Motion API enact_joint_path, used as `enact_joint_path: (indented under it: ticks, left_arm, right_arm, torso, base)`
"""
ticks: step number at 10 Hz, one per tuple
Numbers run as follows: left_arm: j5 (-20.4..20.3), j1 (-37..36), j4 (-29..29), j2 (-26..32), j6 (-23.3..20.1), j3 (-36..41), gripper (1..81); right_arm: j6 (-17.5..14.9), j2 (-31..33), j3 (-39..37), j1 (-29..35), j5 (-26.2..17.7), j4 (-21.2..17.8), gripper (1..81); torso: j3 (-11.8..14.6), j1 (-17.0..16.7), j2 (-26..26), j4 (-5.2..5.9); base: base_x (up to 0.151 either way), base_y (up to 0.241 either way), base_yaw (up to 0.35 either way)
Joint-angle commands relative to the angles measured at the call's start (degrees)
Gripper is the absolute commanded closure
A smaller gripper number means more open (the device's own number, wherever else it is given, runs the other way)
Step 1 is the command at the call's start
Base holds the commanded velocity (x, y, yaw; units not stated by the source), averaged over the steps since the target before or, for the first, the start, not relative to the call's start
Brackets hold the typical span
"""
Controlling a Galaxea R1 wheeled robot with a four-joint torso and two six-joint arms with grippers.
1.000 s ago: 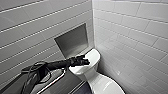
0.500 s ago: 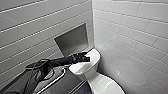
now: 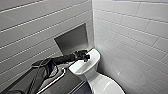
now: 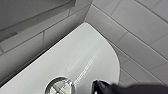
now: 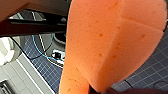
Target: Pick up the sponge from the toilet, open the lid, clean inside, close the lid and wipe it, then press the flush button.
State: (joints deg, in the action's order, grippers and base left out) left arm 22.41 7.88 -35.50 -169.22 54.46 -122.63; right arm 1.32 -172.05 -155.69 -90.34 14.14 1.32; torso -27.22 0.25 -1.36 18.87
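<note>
left gripper [image 3: 83, 55] hovers by the flush button [image 4: 60, 86], probably to press it, open or shut I can't tell; right gripper [image 5: 100, 90] clamps the sponge [image 5: 105, 42].

The robot's left arm [image 3: 50, 66], sheathed in a wrinkled black cover, narrows to a slim black forearm and a compact, knobbly black end effector [image 3: 86, 57].

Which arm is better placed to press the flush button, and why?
Left: its gripper hangs over the cistern top, close beside the flush button. The right holds the sponge above the floor.
</note>
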Motion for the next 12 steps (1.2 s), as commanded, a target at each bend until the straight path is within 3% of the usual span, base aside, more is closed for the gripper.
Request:
enact_joint_path:
  ticks: [1,2,4,5,8,12]
  left_arm:
    - [1.7,-11.3,-2.3,1.1,-0.1,-0.7,81.1]
    - [1.7,-11.3,-2.9,1.2,-0.1,-0.9,81.1]
    - [1.7,-11.3,-3.4,1.5,-0.1,-1.8,81.1]
    - [1.7,-11.3,-3.5,1.8,-0.1,-2.1,81.1]
    - [1.7,-11.3,-4.0,1.6,-0.1,-2.9,81.1]
    - [1.7,-9.8,-4.3,0.6,-0.3,-6.8,81.1]
  right_arm:
    - [0.0,-0.9,0.7,-1.9,-3.9,-0.2,81.1]
    - [0.0,-0.9,0.7,-1.8,-3.9,-0.2,81.1]
    - [0.0,-1.0,0.7,-1.9,-3.9,-0.2,81.1]
    - [0.0,-1.0,0.7,-1.9,-3.9,-0.1,81.1]
    - [-0.2,-1.2,0.8,-1.9,-3.9,0.1,81.1]
    - [-0.3,-1.3,0.8,-2.1,-3.9,0.0,81.1]
  torso:
    - [0.0,0.0,0.0,0.0]
    - [0.0,0.0,0.0,0.0]
    - [-4.1,0.0,0.0,0.0]
    - [-0.6,0.0,0.0,0.0]
    - [-3.1,0.0,0.0,0.0]
    - [-3.2,0.0,0.1,0.0]
  base:
    - [0.0,0.0,0.0]
    - [0.0,0.0,0.0]
    - [0.0,0.0,0.0]
    - [0.0,0.0,0.0]
    - [0.0,0.0,0.0]
    - [0.0,0.0,0.0]
